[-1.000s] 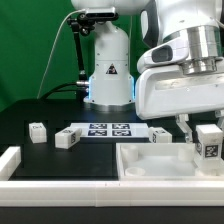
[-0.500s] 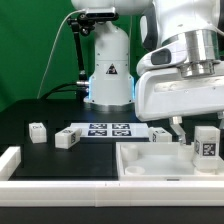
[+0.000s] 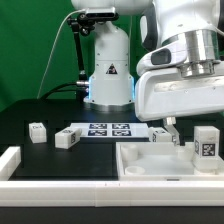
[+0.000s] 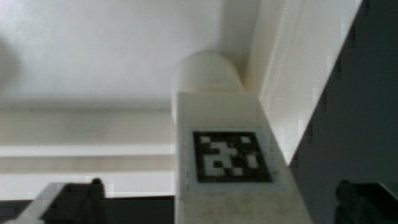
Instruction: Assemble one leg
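Grasping looks next: hand (image 4: 222,203) gapes wide, empty, fingers (image 4: 75,200) either side of the upright leg (image 4: 228,130); closing squarely should secure it.

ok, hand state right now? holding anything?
Hand: open, holding nothing. Its fingers sit either side of the leg with gaps showing.

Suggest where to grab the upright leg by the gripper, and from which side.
Take the leg by its two sides flanking the tag, near the top, coming straight down. It stands upright, tall and narrow. The wrist view shows it between the open gripper's fingertips with a gap on each side, so closing there should probably hold it squarely.
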Action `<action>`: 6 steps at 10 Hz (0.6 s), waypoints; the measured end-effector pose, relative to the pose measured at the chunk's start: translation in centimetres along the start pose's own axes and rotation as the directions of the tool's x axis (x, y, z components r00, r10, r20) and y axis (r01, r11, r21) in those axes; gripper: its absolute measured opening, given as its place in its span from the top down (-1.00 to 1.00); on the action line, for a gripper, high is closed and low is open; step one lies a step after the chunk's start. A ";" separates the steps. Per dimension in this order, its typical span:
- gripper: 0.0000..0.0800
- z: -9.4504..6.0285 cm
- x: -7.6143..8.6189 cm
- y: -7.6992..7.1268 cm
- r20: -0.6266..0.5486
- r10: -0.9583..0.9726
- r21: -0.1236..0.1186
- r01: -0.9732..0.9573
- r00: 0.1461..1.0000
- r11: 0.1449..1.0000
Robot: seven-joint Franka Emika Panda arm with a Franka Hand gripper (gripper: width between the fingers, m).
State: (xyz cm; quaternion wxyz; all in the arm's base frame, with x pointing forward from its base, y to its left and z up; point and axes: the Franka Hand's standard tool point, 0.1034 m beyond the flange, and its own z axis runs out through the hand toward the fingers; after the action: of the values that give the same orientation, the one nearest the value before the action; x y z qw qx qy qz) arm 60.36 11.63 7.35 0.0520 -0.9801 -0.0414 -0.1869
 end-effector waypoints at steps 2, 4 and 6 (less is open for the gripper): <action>-0.62 -0.4 0.3 0.2 0.006 0.010 0.000 -0.010 1.000 1.000; -0.62 -0.1 0.8 -0.1 0.016 0.015 0.004 -0.015 1.000 1.000; -0.62 0.6 1.4 -0.3 0.041 0.016 0.008 -0.016 0.999 1.000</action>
State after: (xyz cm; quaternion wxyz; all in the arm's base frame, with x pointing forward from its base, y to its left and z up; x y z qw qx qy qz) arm 61.89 12.06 7.35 0.0569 -0.9838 -0.0356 -0.1663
